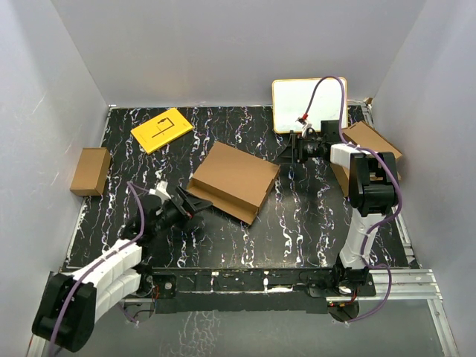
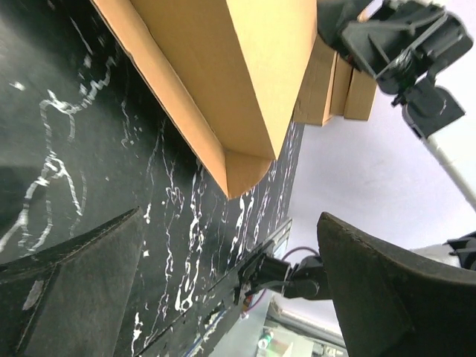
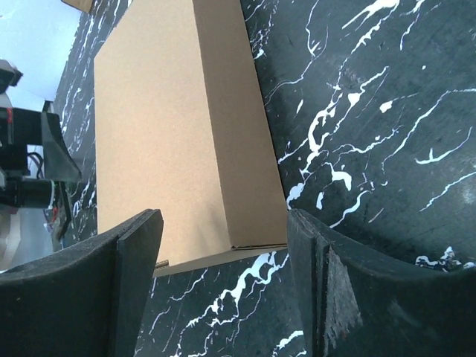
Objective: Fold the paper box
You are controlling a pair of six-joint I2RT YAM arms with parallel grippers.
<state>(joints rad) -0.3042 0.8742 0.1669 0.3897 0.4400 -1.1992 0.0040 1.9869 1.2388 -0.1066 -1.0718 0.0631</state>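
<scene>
Beyond paper box (image 1: 235, 178), yellow card (image 1: 161, 129)

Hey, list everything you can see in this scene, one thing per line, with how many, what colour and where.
paper box: one, brown, centre of the table
small box: one, brown, left edge
card: one, yellow with black lines, back left
board: one, white with a yellow rim, back right
cardboard piece: one, brown, far right, partly behind the right arm
table: one, black with white veins
left arm: one, white and black, near left; left fingers open, by the paper box's near-left side
right arm: one, white and black, right; right fingers open, facing the paper box
</scene>
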